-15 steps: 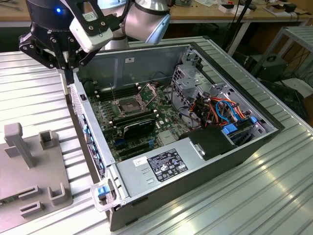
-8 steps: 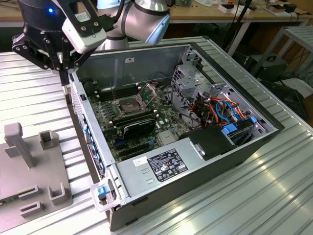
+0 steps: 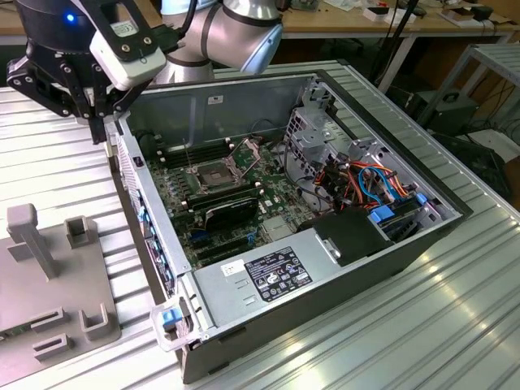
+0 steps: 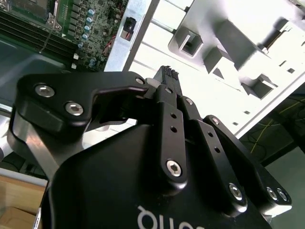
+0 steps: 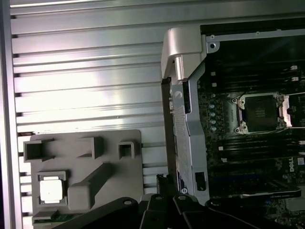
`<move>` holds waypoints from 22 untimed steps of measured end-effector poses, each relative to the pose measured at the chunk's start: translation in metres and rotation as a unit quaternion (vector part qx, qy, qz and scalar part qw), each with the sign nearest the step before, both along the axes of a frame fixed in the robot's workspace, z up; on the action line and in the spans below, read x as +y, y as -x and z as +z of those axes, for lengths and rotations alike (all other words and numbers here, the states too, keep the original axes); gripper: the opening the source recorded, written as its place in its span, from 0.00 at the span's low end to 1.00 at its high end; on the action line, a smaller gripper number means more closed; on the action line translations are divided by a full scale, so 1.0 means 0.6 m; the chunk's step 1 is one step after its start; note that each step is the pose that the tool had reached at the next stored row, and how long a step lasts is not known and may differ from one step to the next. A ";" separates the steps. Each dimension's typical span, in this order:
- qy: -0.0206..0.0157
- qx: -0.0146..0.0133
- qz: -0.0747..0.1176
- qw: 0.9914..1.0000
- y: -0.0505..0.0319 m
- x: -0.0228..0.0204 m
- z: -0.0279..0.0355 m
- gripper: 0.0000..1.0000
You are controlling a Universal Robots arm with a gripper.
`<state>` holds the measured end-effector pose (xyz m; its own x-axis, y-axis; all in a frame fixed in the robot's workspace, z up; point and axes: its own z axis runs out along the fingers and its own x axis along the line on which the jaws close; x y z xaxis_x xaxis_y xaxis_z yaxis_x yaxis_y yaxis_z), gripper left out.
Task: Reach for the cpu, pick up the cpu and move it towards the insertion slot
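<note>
Tool narrow and empty; cpu not yet grasped.
You have the tool hanging over the ribbed worktop, just beside the open computer case, its jaws drawn together on nothing. The cpu lies flat in a pocket of the grey fixture, apart from the tool, so grasp, lift and carry are all left. Farther off, the insertion slot sits on the motherboard with its plate raised; the case's side wall stands between fixture and slot.
</note>
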<state>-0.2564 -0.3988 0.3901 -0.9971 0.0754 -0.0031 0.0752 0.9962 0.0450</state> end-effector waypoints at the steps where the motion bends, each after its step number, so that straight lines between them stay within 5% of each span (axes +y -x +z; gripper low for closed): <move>1: 0.000 0.000 0.000 1.000 0.002 0.0000 0.000 0.11; 22: 0.000 0.002 0.000 1.000 0.046 0.0000 -0.001 0.11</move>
<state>-0.2841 -0.3989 0.3894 -0.9972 0.0753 0.0011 0.0753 0.9962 0.0447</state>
